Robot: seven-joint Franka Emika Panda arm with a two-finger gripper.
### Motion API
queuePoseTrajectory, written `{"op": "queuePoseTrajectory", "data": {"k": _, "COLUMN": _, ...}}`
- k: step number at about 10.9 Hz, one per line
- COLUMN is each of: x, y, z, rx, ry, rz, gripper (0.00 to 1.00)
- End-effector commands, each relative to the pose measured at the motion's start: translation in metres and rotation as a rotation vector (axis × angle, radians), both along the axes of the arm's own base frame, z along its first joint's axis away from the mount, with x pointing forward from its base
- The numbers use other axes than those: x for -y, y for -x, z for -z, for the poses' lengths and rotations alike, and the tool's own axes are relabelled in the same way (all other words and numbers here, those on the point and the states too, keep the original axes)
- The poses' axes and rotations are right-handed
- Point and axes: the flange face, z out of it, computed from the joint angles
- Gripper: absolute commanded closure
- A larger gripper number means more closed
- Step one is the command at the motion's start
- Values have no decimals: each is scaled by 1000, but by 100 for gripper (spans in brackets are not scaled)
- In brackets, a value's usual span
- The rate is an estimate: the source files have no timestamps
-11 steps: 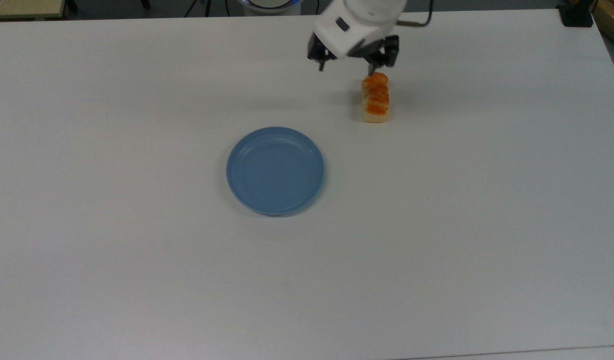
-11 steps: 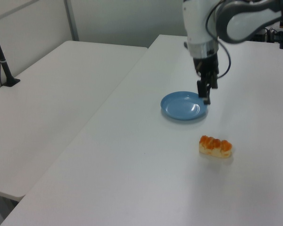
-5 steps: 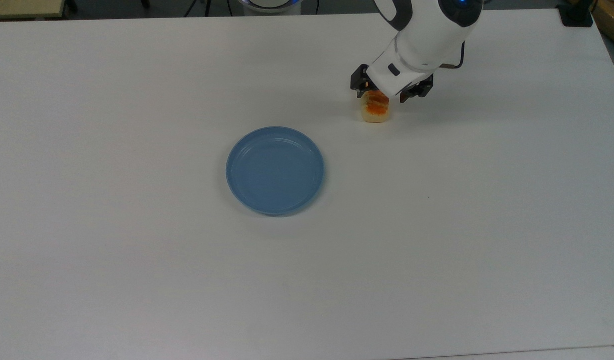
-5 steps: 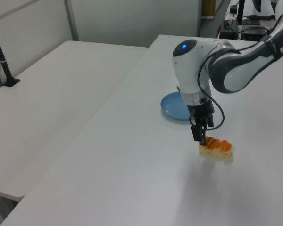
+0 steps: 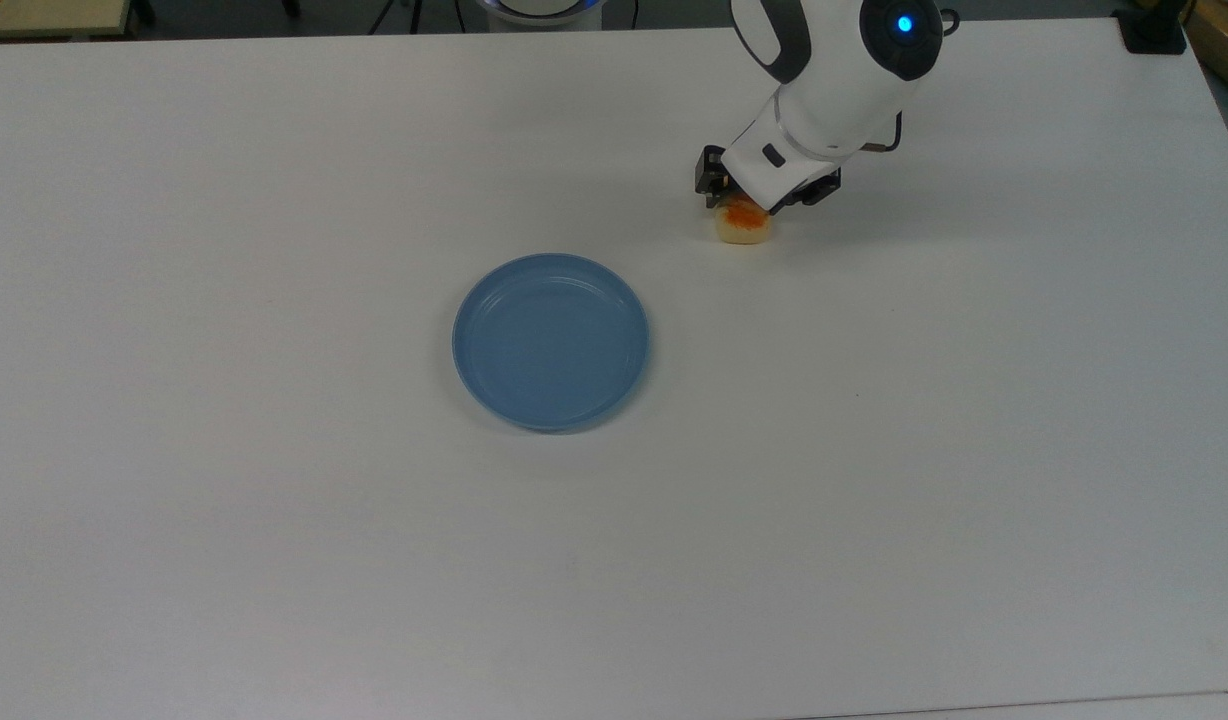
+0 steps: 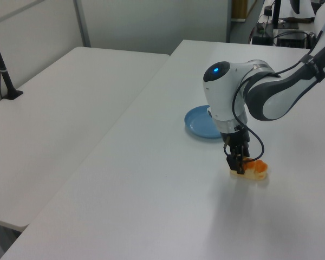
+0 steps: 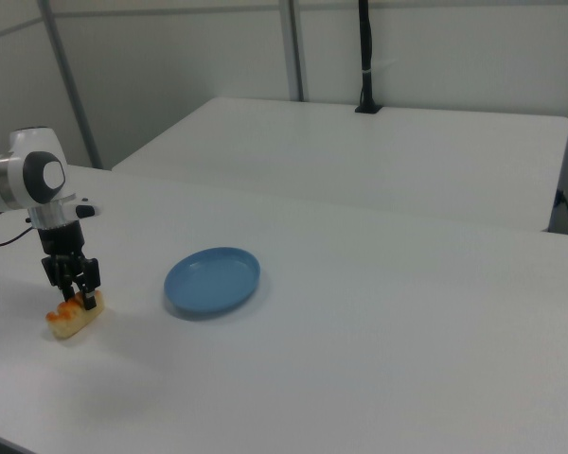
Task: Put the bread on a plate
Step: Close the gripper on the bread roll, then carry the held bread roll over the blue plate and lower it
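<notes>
The bread (image 5: 742, 227) lies on the white table (image 5: 874, 450), with its near end showing under the arm in the top view. It is a small loaf with cream sides and an orange top, also seen as the bread (image 6: 256, 170) and the bread (image 7: 68, 322). My gripper (image 5: 756, 203) is down over it, one finger on each long side, closing on it, as at the gripper (image 6: 239, 166) and the gripper (image 7: 79, 295). The loaf still rests on the table. The blue plate (image 5: 551, 341) stands empty toward the top view's left of the loaf, apart from it.
In the left view the arm hides part of the plate (image 6: 201, 123). A second white table (image 7: 379, 156) stands alongside with a black post (image 7: 365, 57) on it. The table's far edge runs close behind the arm in the top view.
The gripper came from above the table's far side, dropped over the loaf and lowered around it. The loaf's near end has shifted slightly toward the top view's left.
</notes>
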Motion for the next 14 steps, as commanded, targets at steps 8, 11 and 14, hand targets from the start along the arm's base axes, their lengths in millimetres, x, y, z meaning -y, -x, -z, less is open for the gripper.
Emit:
{"op": "queuePoseTrajectory", "data": {"k": 8, "x": 152, "y": -105, "z": -114, "rx": 216, "ry": -63, "rz": 87, "gripper": 79}}
{"op": "queuePoseTrajectory", "data": {"k": 11, "x": 205, "y": -137, "z": -93, "rx": 322, "ry": -61, "rz": 138, "gripper": 73}}
{"op": "queuePoseTrajectory", "data": {"k": 14, "x": 208, "y": -142, "z": -54, "rx": 293, "ry": -49, "rz": 148, "gripper": 31}}
